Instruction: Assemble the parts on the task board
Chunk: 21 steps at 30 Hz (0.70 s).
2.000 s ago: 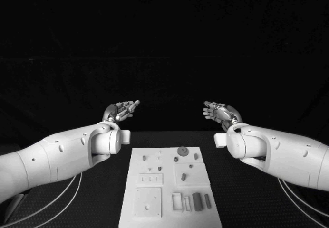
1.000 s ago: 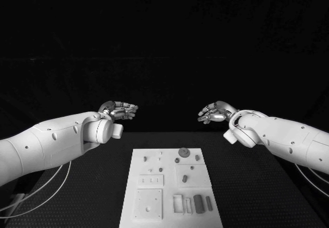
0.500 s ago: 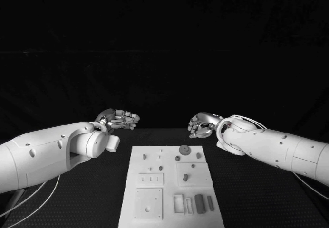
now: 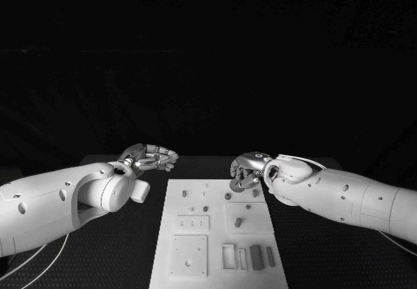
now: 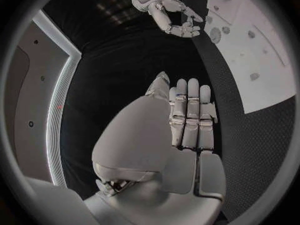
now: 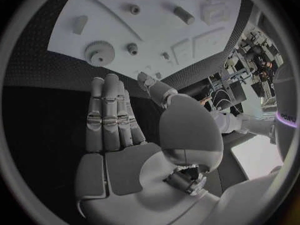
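The white task board (image 4: 174,208) lies lengthwise in the middle of the black table. A grey gear (image 6: 97,51) sits near its far end, with a small round peg (image 6: 132,48) beside it. A short grey peg (image 4: 237,222) stands mid-board, and long grey pieces (image 4: 257,254) lie at the near right corner. My right hand (image 4: 246,173) hovers over the board's far right corner, just above the gear, its fingers (image 6: 111,116) partly curled and holding nothing. My left hand (image 4: 149,158) hangs past the far left corner, off the board, its fingers (image 5: 187,116) partly curled and bare.
Black matting (image 4: 330,253) runs along both sides of the board. A square recessed plate (image 4: 188,256) and a slotted block (image 4: 191,225) take up the board's near left part. From the left wrist, the right hand (image 5: 178,21) shows beside the board (image 5: 256,50).
The right hand has come down, and both hands have moved inward toward the board's far end. The right hand now reaches over the far right corner by the gear.
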Tool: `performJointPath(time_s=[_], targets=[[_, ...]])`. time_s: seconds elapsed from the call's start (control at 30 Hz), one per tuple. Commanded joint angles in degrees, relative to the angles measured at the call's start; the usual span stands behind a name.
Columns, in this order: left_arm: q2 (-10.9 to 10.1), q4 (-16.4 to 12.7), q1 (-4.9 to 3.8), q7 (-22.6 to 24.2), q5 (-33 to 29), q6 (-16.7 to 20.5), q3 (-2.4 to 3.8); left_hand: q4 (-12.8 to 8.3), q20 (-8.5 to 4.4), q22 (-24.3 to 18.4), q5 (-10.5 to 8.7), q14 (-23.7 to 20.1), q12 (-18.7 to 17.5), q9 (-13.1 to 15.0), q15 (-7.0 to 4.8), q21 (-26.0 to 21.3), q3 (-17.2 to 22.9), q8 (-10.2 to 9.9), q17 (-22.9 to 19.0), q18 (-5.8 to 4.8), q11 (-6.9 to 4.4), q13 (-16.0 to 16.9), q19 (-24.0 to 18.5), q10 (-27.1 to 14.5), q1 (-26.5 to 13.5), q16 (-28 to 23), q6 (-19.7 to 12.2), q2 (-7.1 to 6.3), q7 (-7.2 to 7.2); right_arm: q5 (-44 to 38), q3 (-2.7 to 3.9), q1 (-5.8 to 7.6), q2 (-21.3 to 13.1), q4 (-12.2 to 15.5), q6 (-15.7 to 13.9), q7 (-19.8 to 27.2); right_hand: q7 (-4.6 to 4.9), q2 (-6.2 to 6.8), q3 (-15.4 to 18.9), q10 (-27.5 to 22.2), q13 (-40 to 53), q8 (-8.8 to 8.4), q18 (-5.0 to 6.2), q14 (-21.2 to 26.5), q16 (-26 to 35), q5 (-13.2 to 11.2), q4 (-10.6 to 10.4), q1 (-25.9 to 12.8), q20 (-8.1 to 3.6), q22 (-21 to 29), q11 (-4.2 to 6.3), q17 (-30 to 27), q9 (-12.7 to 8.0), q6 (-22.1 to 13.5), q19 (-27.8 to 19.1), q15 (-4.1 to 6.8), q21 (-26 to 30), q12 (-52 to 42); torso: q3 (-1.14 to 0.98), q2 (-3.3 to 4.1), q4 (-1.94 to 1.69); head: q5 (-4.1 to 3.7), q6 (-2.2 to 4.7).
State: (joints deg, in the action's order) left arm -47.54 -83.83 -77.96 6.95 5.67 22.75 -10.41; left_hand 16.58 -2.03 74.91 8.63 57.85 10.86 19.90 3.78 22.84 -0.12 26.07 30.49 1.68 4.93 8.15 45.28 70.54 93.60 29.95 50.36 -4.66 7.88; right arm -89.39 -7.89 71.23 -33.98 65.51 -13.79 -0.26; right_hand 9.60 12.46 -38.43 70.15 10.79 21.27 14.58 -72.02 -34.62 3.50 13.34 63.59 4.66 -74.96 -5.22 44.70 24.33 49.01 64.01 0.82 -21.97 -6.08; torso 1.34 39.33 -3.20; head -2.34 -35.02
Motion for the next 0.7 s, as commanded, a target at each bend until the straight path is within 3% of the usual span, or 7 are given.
performJointPath(time_s=[0.03,0.37,0.7], targets=[[-0.1,-0.5,-0.08,0.7,0.6,-1.0,0.05,0.1,0.16,1.2,0.2,0.2,-0.3,0.1,0.14,0.3,-0.3,-0.4,0.1,0.14,0.19,-0.1,-0.1,-0.1,-0.5,-0.3,-0.1,-0.15,0.33,-5.1,0.01,-0.43,0.3,0.5,1.1,-1.2,-0.15,0.46,-0.1,-0.6,0.1,-0.44,0.42,-0.9,-0.6,-0.2,-0.4,0.3,-0.24,-1.4,-0.27,0.8,0.1,0.5,0.7,0.01,-0.8,0.7,0.4,1.33,-0.29,-0.29,0.04],[0.3,-0.2,-0.01,0.7,0.6,-1.1,0.03,0.1,0.18,1.2,0.2,0.2,-0.5,0.2,0.15,0.4,-0.3,-0.6,0.2,0.17,0.23,0.0,-0.2,-0.1,-0.8,-0.4,-0.1,-0.09,0.42,-7.7,-0.03,-1.03,0.7,0.9,1.2,-1.7,-0.84,0.31,-0.5,-0.8,-0.2,-0.42,0.42,-1.5,-1.1,-0.3,-0.4,0.7,-0.66,-1.4,-0.36,2.3,0.2,1.4,1.2,-0.04,-2.2,1.6,0.95,2.93,-0.48,-0.7,0.01],[-0.7,-1.8,0.0,0.8,0.5,-1.3,0.03,0.1,0.21,1.2,0.17,0.2,-0.6,0.3,0.17,0.5,-0.3,-0.7,0.4,0.19,0.23,0.0,-0.2,0.0,-1.2,-0.5,-0.1,-0.05,0.44,-8.4,-0.04,-1.1,0.9,1.0,0.9,-1.8,-0.85,0.63,-0.6,-0.7,-0.3,-0.54,0.42,-1.6,-1.2,-0.4,-0.5,0.6,-0.76,-1.4,-0.38,2.8,0.2,1.5,1.3,-0.05,-2.7,1.8,1.4,3.61,-0.76,-0.97,-0.13]])
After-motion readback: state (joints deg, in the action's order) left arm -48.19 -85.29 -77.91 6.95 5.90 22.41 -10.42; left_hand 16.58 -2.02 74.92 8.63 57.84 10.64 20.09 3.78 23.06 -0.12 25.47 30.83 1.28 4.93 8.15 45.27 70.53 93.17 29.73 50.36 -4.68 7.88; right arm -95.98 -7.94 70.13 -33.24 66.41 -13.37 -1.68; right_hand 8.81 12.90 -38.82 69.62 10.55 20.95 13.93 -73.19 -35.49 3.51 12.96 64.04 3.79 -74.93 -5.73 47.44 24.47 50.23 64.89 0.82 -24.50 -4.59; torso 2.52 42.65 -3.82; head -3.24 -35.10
